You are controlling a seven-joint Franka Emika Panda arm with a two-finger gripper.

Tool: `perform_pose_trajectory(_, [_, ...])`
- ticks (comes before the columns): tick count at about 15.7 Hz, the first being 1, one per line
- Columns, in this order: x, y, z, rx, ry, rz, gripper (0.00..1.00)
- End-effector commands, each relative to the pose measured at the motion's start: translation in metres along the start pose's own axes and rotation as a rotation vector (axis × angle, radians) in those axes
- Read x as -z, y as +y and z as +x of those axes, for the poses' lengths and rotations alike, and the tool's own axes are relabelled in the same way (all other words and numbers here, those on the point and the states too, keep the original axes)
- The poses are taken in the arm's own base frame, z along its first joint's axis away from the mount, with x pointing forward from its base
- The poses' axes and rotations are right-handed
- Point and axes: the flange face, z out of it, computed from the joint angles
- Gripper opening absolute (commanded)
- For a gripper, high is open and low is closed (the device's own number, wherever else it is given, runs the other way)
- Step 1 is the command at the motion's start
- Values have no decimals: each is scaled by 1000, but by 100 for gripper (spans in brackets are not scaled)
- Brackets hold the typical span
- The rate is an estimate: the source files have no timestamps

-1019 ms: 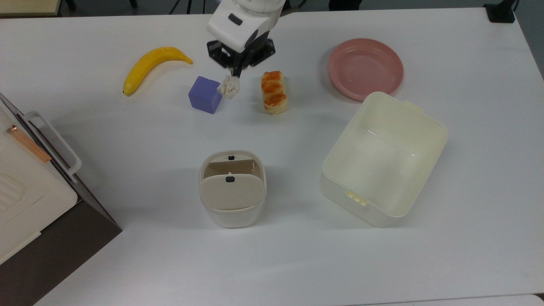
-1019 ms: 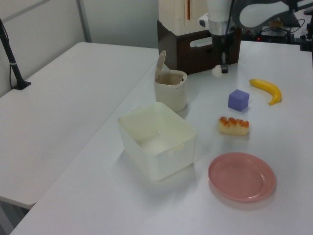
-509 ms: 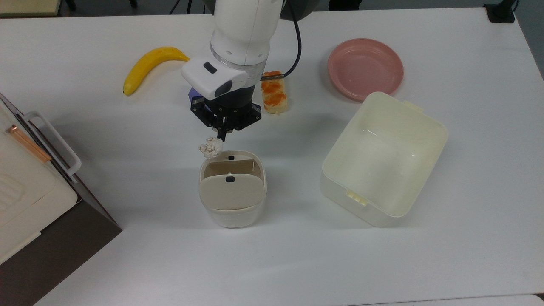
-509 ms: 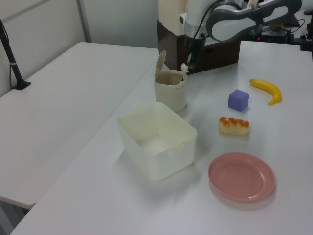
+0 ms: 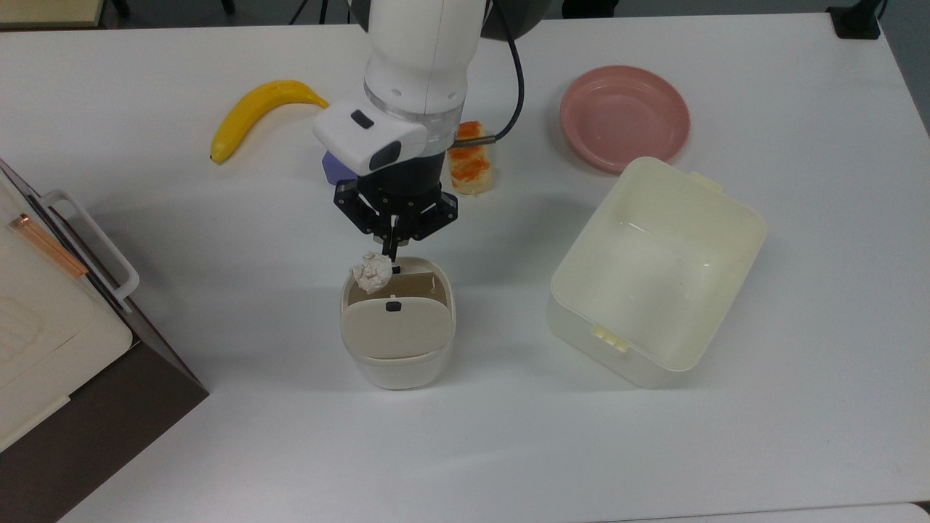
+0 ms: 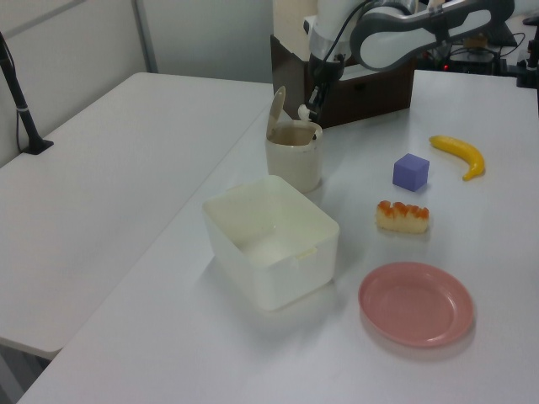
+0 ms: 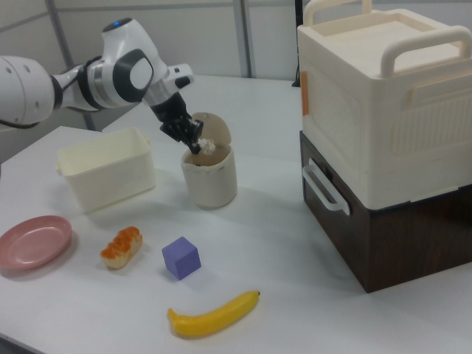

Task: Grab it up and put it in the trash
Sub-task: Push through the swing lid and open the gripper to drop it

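Note:
The crumpled whitish paper wad [image 5: 371, 272] hangs over the open far side of the trash [image 5: 397, 363], a white rounded bin with a beige swing lid [image 5: 396, 327] tilted up. My gripper [image 5: 392, 252] is shut on the wad, just above the bin's rim. In the left view the paper wad [image 6: 304, 113] sits at the gripper [image 6: 310, 108] tip above the trash [image 6: 295, 160]. The right view shows the paper wad [image 7: 208, 147] at the mouth of the trash [image 7: 211, 181], with the gripper [image 7: 196, 144] angled down from the right view's left.
A cream rectangular box [image 5: 726, 218] stands to the top view's right of the bin. A purple cube [image 7: 181, 257], a glazed bread stick [image 5: 469, 165], a banana [image 5: 254, 112] and a pink plate [image 5: 625, 116] lie farther back. A cream and brown cabinet [image 5: 65, 349] fills the top view's left edge.
The arm has carried the wad from beside the purple cube toward the bin. It now hangs over the bin's opening instead of just short of the rim.

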Motion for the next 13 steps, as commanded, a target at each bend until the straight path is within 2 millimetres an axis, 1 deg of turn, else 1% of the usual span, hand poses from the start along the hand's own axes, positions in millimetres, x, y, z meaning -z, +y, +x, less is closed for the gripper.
perform_pose_trajectory(1, [-18,0,11,-104,66,39,0])
perform_pose_trajectory(3, [-23,1,15,-144,102,62,0])
perform_pose_trajectory(4, [-23,-2,15,-142,100,70,0])
perform_pose_trajectory(7, [-23,-3,15,-140,99,75,0])
perform_pose_trajectory(8, [-22,-3,15,-140,101,78,2])
perform_pose_trajectory(9, [-21,-4,15,-143,100,80,29])
perform_pose_trajectory(10, [-20,-3,15,-145,99,79,49])
perform_pose_trajectory(11, [-20,-4,14,-140,98,77,88])
perform_pose_trajectory(12, [-20,-4,14,-134,98,71,100])
perform_pose_trajectory(13, [-20,-3,14,-134,98,70,100])
